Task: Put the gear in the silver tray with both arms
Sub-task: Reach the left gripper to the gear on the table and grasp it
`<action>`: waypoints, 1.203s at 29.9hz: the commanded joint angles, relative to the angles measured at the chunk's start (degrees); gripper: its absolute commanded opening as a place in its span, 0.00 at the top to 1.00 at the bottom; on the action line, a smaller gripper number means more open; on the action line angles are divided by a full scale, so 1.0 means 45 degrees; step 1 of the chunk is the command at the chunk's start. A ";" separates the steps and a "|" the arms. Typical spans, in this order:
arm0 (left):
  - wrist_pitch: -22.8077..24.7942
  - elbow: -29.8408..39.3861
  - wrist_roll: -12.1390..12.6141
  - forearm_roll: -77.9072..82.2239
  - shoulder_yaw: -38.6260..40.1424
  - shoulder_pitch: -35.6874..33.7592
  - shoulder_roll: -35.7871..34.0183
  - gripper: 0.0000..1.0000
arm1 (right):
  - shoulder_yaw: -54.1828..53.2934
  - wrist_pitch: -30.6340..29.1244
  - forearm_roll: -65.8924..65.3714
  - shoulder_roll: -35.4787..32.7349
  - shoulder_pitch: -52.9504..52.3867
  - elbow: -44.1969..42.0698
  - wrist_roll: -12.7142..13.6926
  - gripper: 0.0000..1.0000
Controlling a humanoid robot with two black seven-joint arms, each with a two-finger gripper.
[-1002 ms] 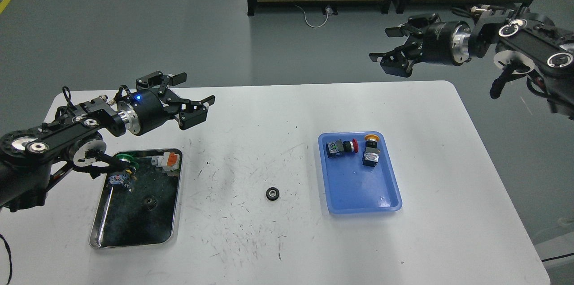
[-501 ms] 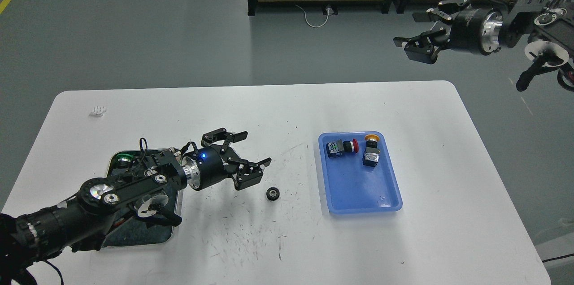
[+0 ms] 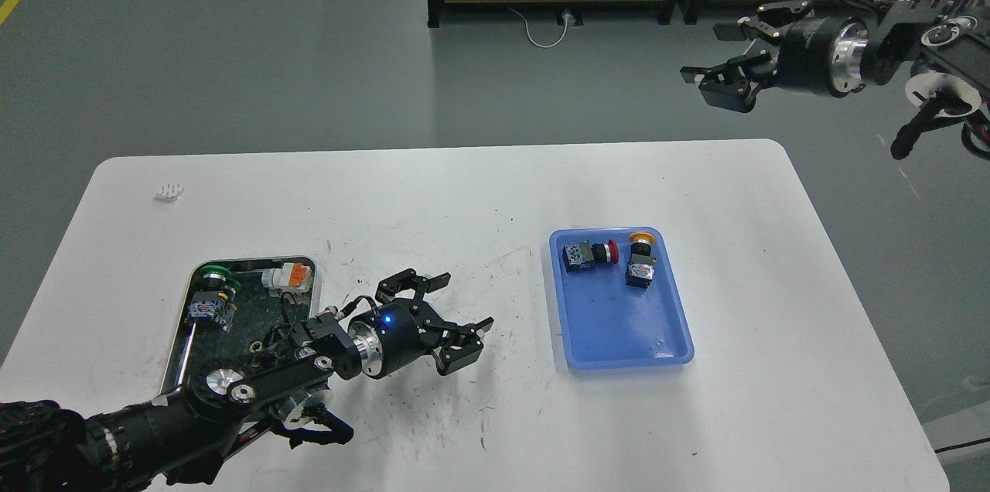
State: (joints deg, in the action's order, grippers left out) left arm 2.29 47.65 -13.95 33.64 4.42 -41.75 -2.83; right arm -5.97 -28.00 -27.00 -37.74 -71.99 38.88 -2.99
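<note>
Left hand (image 3: 448, 318): spread, low over the worktop (image 3: 464, 190)
Right hand (image 3: 723, 59): spread, raised
Silver tray (image 3: 305, 269): gear not visibly delivered

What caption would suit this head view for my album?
Left gripper open, low over the white table between silver tray and blue tray; right gripper open, raised beyond the table.

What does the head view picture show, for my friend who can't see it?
The left tool, open, reaches low over a white table between a silver tray of small parts and a blue tray holding two push buttons. The right tool, also open, hangs high beyond the table.
</note>
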 commanded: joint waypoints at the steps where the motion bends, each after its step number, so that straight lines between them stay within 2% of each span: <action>1: -0.0040 -0.0196 -0.0044 0.0043 -0.0044 0.0060 0.0276 0.05 | 0.0038 0.0000 -0.0034 0.0007 0.0022 -0.0027 0.0000 0.26; 13: -0.0372 -0.1544 -0.0532 0.0043 -0.0747 0.0138 0.0629 0.05 | 0.0038 0.0000 -0.0054 0.0026 0.0042 -0.0027 0.0000 0.26; 23: -0.0605 -0.1584 -0.0903 0.0043 -0.1215 0.0274 0.0629 0.05 | 0.0097 0.0000 -0.0073 0.0104 0.0061 -0.0164 0.0000 0.26; 32: -0.0762 -0.1584 -0.0942 0.0004 -0.1450 0.0236 0.0629 0.12 | 0.0097 0.0000 -0.0093 0.0085 0.0081 -0.0164 0.0000 0.26; 36: -0.0743 -0.1584 -0.0904 -0.0054 -0.1431 0.0235 0.0629 0.19 | 0.0097 0.0000 -0.0112 0.0104 0.0081 -0.0164 0.0000 0.26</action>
State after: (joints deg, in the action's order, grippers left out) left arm -1.20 40.49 -18.18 33.66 -2.09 -40.66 0.00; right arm -5.54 -28.00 -27.42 -37.31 -71.64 38.14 -2.99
